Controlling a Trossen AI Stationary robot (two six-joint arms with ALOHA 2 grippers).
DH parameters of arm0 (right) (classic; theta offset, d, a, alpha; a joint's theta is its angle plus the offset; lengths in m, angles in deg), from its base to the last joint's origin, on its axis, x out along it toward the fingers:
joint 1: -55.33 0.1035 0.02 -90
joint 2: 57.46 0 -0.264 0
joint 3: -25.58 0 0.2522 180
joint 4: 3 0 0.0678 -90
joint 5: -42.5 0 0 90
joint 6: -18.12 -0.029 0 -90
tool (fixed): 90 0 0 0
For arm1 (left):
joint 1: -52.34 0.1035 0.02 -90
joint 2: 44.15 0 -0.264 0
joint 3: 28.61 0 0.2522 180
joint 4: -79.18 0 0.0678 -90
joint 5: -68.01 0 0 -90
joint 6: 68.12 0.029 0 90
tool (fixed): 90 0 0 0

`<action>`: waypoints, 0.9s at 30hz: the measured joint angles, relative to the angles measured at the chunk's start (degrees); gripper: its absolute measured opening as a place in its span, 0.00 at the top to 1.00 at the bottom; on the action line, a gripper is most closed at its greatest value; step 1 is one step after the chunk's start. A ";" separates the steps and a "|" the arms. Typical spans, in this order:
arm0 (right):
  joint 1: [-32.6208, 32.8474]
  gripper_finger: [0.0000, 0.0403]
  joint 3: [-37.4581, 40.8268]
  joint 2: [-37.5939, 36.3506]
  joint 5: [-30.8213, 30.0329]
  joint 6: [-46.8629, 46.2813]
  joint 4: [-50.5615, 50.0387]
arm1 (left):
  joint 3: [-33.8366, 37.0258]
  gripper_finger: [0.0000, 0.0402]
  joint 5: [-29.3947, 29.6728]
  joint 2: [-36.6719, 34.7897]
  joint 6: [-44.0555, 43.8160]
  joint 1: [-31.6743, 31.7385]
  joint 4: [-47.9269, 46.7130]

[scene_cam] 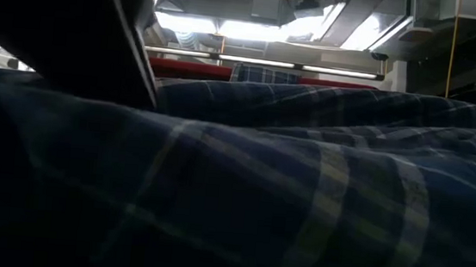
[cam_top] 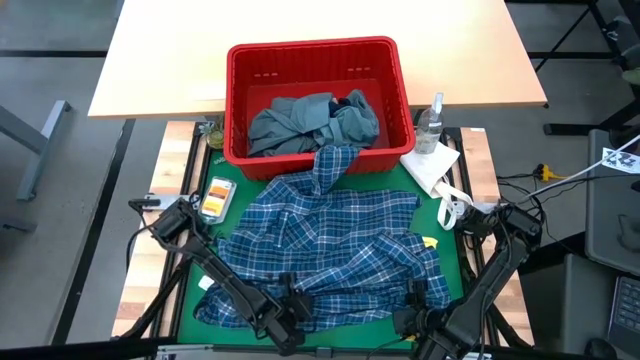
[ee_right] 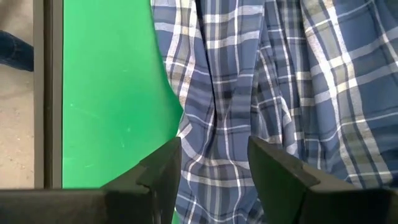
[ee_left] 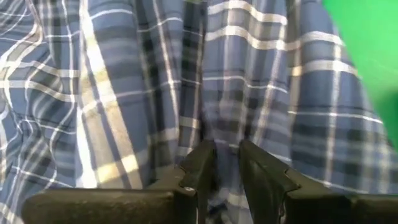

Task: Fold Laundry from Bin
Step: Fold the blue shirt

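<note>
1. Left claw (ee_left: 227, 163) sits at the near edge of the tabletop, its fingers narrowed onto a fold of the plaid shirt (cam_top: 330, 250).
2. Right claw (ee_right: 214, 163) stands wide over the shirt's near right edge, holding nothing.
3. The shirt lies spread over the green mat (cam_top: 200, 255), one sleeve trailing over the rim into the red bin (cam_top: 390, 70).
4. Grey-blue laundry (cam_top: 300, 120) lies inside the bin.

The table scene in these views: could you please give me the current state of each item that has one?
plaid shirt: spread rumpled on the green mat, one sleeve draped over the bin's rim.
bin: upright, holding crumpled grey-blue garment.
spray bottle: upright beside the bin.
left gripper: narrowly parted, pinching a shirt fold.
right gripper: open, over the shirt's edge.
</note>
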 joint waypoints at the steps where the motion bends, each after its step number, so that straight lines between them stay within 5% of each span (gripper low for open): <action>1: 0.00 0.54 0.00 0.00 -0.02 0.00 0.02 | 0.00 0.81 0.00 0.00 0.00 0.18 -0.04; 14: 0.00 0.54 0.00 0.00 -0.41 0.02 0.00 | 0.00 0.82 -2.27 0.06 -0.07 1.29 0.02; 20: 0.00 0.54 0.00 0.00 -0.41 0.02 0.00 | 0.00 0.97 -2.12 0.15 -0.04 1.43 -0.03; 27: 0.00 0.54 0.00 0.00 -0.42 0.02 0.00 | -0.02 1.00 1.77 0.16 3.52 1.55 -1.12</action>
